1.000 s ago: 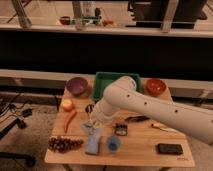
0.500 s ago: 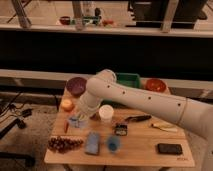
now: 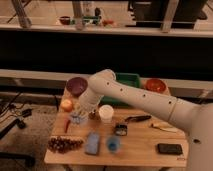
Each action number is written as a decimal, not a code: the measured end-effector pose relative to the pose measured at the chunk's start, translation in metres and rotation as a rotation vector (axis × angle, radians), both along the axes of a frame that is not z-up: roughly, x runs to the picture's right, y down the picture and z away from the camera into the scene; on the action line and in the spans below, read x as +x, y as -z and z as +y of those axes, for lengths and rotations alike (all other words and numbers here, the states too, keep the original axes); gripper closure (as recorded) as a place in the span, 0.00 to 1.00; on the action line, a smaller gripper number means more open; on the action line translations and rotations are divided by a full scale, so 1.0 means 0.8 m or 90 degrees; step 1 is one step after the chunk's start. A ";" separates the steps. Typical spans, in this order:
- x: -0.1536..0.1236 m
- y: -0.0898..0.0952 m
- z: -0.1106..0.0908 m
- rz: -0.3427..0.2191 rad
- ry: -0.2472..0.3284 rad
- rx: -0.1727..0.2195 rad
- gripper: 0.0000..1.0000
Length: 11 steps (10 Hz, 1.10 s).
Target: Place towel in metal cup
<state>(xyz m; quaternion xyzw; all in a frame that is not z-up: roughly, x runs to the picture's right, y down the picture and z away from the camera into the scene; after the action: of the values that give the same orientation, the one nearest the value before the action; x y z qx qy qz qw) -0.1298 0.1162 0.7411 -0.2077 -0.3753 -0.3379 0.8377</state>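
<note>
While pincer (image 3: 77, 116) raised beside white cup (image 3: 105, 113), towel (image 3: 92, 143) lengthwise front-to-back.

White arm (image 3: 131, 95) reaches left across tabletop (image 3: 145, 142). Gripper (image 3: 77, 118) hovers at the left side, between orange fruit (image 3: 66, 105) and white cup (image 3: 105, 113), close to red chili (image 3: 67, 125). Blue towel (image 3: 92, 143) lies flat at front, apart from gripper, with blue cup (image 3: 113, 145) just right of it and grapes (image 3: 64, 144) to its left. Purple bowl (image 3: 76, 86) and green tray (image 3: 127, 79) at back.
</note>
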 end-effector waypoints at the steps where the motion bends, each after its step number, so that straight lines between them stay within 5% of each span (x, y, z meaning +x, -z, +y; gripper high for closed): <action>1: -0.005 -0.012 -0.006 -0.010 0.012 0.002 1.00; 7: -0.009 -0.040 -0.042 -0.014 0.077 0.028 1.00; 11: 0.019 -0.053 -0.031 0.003 0.090 0.020 1.00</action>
<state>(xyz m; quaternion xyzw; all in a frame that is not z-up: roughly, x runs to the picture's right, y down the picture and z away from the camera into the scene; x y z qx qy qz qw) -0.1149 0.0914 0.7836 -0.2215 -0.3522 -0.4014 0.8160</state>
